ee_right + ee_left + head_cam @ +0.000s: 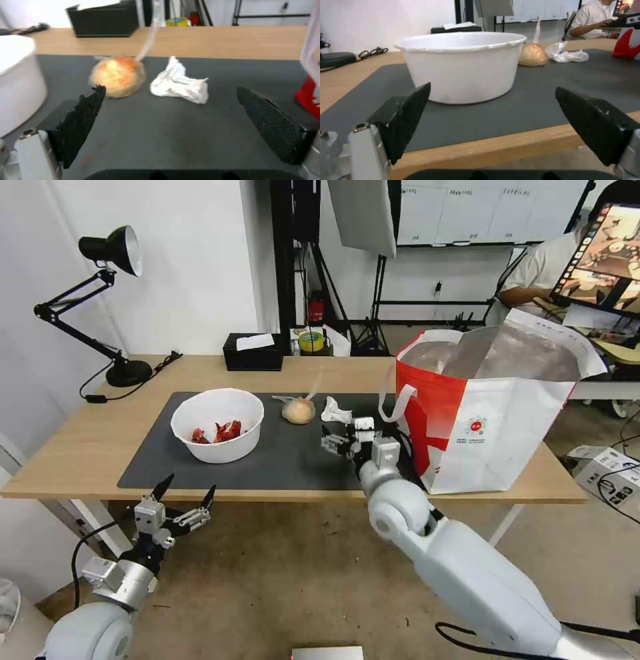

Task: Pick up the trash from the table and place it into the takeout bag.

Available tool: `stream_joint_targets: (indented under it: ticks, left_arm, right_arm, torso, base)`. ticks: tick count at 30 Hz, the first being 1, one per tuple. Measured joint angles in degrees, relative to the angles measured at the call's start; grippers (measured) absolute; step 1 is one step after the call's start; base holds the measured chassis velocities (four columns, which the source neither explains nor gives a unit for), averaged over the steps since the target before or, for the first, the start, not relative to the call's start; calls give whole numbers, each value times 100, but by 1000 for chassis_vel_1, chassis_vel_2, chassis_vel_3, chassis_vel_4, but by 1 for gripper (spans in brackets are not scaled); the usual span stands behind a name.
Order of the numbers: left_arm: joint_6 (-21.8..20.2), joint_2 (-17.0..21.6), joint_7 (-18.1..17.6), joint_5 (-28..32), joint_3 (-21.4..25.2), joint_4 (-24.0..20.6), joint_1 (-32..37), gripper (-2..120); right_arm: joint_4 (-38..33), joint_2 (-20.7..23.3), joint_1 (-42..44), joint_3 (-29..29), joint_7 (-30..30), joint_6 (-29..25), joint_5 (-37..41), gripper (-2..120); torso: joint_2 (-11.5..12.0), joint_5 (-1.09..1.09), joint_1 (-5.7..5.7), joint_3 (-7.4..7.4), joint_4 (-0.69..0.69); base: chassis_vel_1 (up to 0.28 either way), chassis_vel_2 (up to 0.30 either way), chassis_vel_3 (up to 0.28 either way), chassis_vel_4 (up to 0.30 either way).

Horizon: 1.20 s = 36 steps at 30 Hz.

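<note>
On the dark grey mat [287,460] of the light-wood table [87,447] stand a white round bowl [217,425] with red shell scraps, a clear-bagged tan bun [298,411] and a crumpled white tissue [334,411]. The red-and-white takeout bag [490,427] stands open at the table's right end. My right gripper [341,437] hovers open over the mat, just short of the tissue [180,85] and bun [117,75]. My left gripper [187,493] is open just in front of the table's front edge, facing the bowl [461,66].
A black tissue box [252,352] sits at the table's back edge and a yellow tape roll behind the table. A black desk lamp [100,307] stands at the back left. A cardboard box [610,473] lies on the floor at right.
</note>
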State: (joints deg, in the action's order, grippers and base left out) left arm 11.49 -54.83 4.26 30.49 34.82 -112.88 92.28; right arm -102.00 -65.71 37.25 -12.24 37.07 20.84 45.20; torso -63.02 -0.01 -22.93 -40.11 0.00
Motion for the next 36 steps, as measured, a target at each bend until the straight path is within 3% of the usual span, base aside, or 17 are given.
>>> stream_joint_targets:
  ticks: [10, 36]
  left_arm:
    - [-35, 5, -1, 27, -1, 3, 47, 100]
    - [-85, -47, 97, 133, 49, -37, 184, 100]
  right_arm:
    - [538, -199, -621, -127, 592, 87, 914, 100]
    - [2103, -1103, -1571, -293, 718, 388, 1112, 100]
  torso:
    - [0, 0, 0, 0, 0]
    - [-1, 0, 1, 0, 0]
  base:
    - [0, 0, 0, 0]
    - [0, 0, 0, 0]
